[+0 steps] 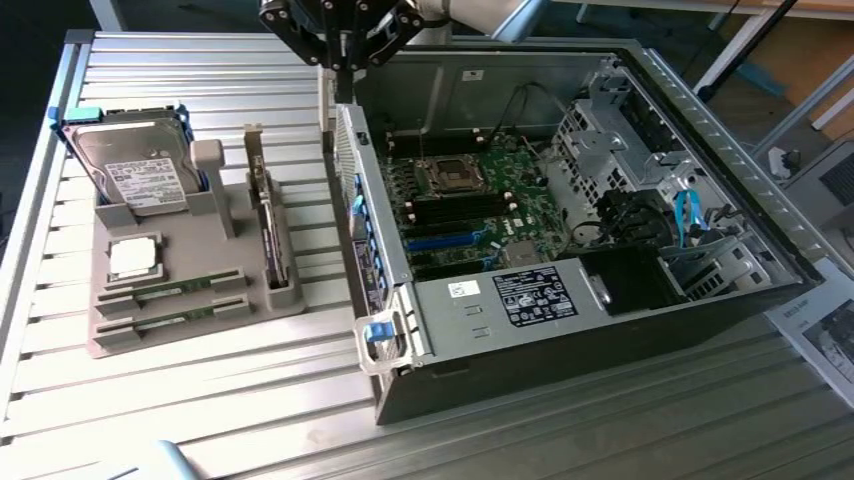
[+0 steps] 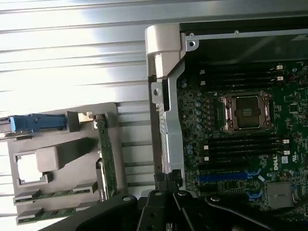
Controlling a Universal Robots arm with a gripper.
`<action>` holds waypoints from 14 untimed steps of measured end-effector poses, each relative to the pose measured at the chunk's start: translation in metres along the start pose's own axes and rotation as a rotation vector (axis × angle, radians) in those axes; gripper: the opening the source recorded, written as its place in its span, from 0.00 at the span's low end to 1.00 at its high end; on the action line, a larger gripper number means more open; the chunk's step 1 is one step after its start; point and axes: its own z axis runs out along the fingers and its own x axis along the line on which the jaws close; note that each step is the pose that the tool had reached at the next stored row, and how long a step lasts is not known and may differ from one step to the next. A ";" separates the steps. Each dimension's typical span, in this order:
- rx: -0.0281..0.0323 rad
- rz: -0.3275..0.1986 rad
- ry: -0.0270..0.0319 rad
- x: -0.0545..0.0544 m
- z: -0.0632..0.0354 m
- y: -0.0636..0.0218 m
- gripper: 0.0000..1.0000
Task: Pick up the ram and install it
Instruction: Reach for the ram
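Below the gripper [image 1: 344,68]: I see the computer case [image 1: 561,370] side wall.
Gripper: closed, empty.
Ram [image 1: 274,248]: beside it, in grey holder [image 1: 200,260], untouched.

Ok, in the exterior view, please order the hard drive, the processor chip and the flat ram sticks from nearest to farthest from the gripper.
1. hard drive: far end of the grey holder, nearest the gripper.
2. processor chip: middle of the holder.
3. flat ram sticks: the holder's near end, farthest.

gripper [image 1: 344,90]: top cut off by edge | hard drive label [image 1: 144,182]: seemingly too small
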 end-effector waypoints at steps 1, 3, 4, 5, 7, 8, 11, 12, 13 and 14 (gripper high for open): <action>-0.0001 0.000 -0.0001 0.003 0.0000 -0.0002 0.10; -0.0001 0.000 -0.0001 0.008 -0.0001 -0.0006 0.10; -0.0001 0.000 -0.0001 0.011 -0.0002 -0.0009 0.10; -0.0001 0.000 -0.0001 0.013 -0.0002 -0.0010 0.10; -0.0001 0.000 -0.0001 0.019 -0.0003 -0.0015 0.10; -0.0001 0.000 -0.0001 0.022 -0.0004 -0.0017 0.10; -0.0001 0.000 -0.0001 0.034 -0.0007 -0.0026 0.10; -0.0001 0.000 -0.0001 0.037 -0.0007 -0.0028 0.10; -0.0001 0.000 -0.0002 0.040 -0.0008 -0.0030 0.10; -0.0002 0.000 -0.0002 0.044 -0.0008 -0.0033 0.10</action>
